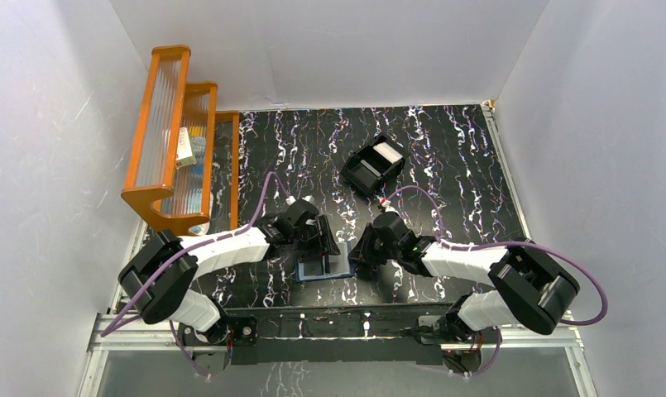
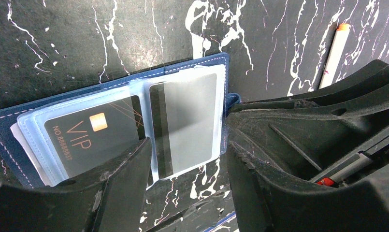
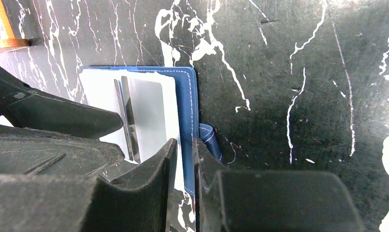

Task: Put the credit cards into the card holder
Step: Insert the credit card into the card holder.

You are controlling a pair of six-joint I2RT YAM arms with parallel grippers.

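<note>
Right pincer (image 3: 185, 145) is clamping the right edge of the card holder (image 3: 190, 96); left pincer (image 2: 186, 135), half-open and empty, is straddling the grey card (image 2: 192, 106) lengthwise.

card holder (image 1: 323, 266) lies open on the table (image 1: 453, 165), front centre, between the two arms. Two cards sit in its sleeves: left card (image 2: 93, 135) in the left page, right card (image 2: 187, 121) in the right page. left gripper (image 2: 186, 145) straddles the right page. right gripper (image 3: 185, 147) has the holder's right edge between its jaws. stick (image 2: 335, 53) lies apart to the right, box (image 1: 373, 165) behind, rack (image 1: 168, 124) back left.
</note>
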